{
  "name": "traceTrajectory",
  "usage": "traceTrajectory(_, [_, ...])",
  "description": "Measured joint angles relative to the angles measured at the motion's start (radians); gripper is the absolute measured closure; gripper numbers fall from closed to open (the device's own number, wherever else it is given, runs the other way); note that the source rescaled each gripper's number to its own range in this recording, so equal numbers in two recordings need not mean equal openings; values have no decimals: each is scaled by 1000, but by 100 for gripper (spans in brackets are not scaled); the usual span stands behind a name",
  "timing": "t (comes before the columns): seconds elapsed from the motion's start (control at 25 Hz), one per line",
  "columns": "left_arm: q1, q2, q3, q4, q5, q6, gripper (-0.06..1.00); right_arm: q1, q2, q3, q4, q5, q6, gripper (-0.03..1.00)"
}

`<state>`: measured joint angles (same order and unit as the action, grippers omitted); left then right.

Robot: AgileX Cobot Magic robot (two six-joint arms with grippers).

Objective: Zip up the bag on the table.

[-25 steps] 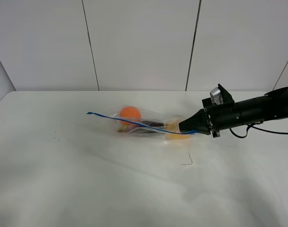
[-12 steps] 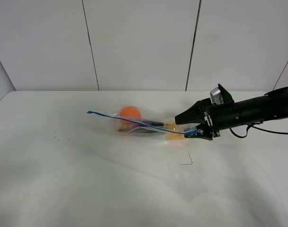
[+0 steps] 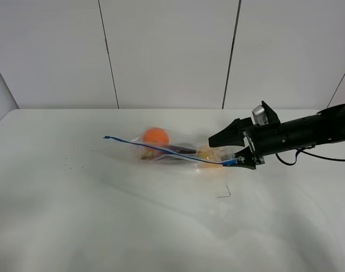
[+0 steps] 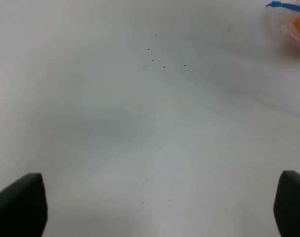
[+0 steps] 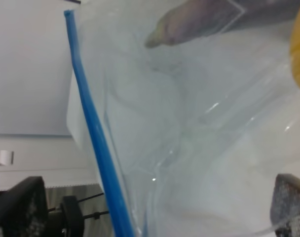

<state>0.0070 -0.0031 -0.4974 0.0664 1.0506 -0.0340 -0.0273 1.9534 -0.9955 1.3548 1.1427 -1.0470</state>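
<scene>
Here, from the high camera, the right hand (image 3: 229, 151) stands wide open at the end of the bag (image 3: 172, 150) on the bench (image 3: 104, 215), gripping nothing; the blue zipper strip (image 3: 161, 151) could snag on the lower finger. The left wrist view shows its hand (image 4: 160, 207) open, empty, bag well ahead. The right wrist view cannot confirm the seal.

Lab test cell: bare white table (image 3: 104, 226), plain panelled walls (image 3: 167, 51)

clear bag (image 3: 178, 148) — blue zipper strip (image 3: 161, 149), white table (image 3: 104, 215)
</scene>
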Motion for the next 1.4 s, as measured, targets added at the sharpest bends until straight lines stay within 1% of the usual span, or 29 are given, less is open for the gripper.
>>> traceTrajectory(0.08, [0, 0, 0, 0, 0, 0, -5, 0, -28, 0, -30, -56, 0, -3])
traceTrajectory(0.12, [0, 0, 0, 0, 0, 0, -5, 0, -45, 0, -61, -93, 6, -3])
traceTrajectory(0.2, [0, 0, 0, 0, 0, 0, -5, 0, -95, 0, -151, -209, 57, -3])
traceTrajectory(0.24, [0, 0, 0, 0, 0, 0, -5, 0, -120, 0, -225, -279, 106, -3])
traceTrajectory(0.32, [0, 0, 0, 0, 0, 0, -5, 0, -165, 0, -430, -400, 236, -3])
traceTrajectory(0.36, [0, 0, 0, 0, 0, 0, -5, 0, -187, 1, -533, -450, 327, -3])
traceTrajectory(0.4, [0, 0, 0, 0, 0, 0, -5, 0, -204, 1, -667, -485, 427, -3])
traceTrajectory(0.44, [0, 0, 0, 0, 0, 0, -5, 0, -224, 1, -805, -499, 516, -3])
traceTrajectory(0.56, [0, 0, 0, 0, 0, 0, -5, 0, -277, 2, -1177, -495, 828, -3])
traceTrajectory(0.6, [0, 0, 0, 0, 0, 1, -5, 0, -294, 2, -1287, -475, 900, -3])
traceTrajectory(0.68, [0, 0, 0, 0, 0, 1, -5, 0, -328, 4, -1439, -431, 1020, -3])
traceTrajectory(0.72, [0, 0, 0, 0, 0, 1, -5, 0, -349, 5, -1489, -420, 1047, -3])
traceTrajectory(0.8, [0, 0, 0, 0, 0, 1, -5, 0, -395, 5, -1528, -403, 1069, -3])
traceTrajectory(0.92, [0, 0, 0, 0, 0, 1, -5, 0, -468, 5, -1526, -367, 1054, -3])
traceTrajectory(1.0, [0, 0, 0, 1, 0, 1, -5, 0, -523, 15, -1484, -354, 1016, -3])
traceTrajectory(1.28, [0, 0, 0, 1, 0, 1, -5, 0, -788, 120, -1259, -342, 846, -3])
traceTrajectory(1.4, [0, 0, 0, 1, 0, 1, -5, 0, -898, 174, -1221, -334, 795, -3])
